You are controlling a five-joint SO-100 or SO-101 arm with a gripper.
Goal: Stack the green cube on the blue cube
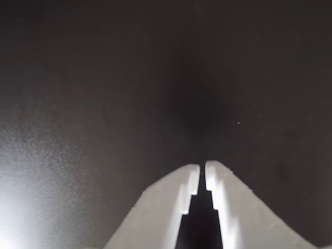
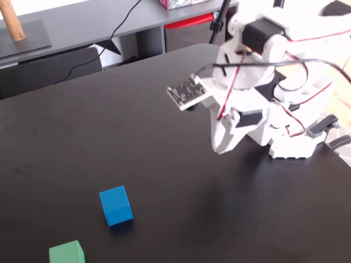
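Green cube [image 2: 67, 253] sits untouched beside the blue cube [image 2: 115, 205], since your claw [image 1: 202, 169] is nearly closed, empty, far off.

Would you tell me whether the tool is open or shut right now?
Shut: in the wrist view the tool's two white fingertips nearly meet, holding nothing.

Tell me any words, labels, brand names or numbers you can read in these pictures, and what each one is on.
None can be read.
The green cube and the blue cube have plain faces.
The small circuit board on the arm shows only specks, too small to read.
The patterned box on the shelf is too blurred to read.
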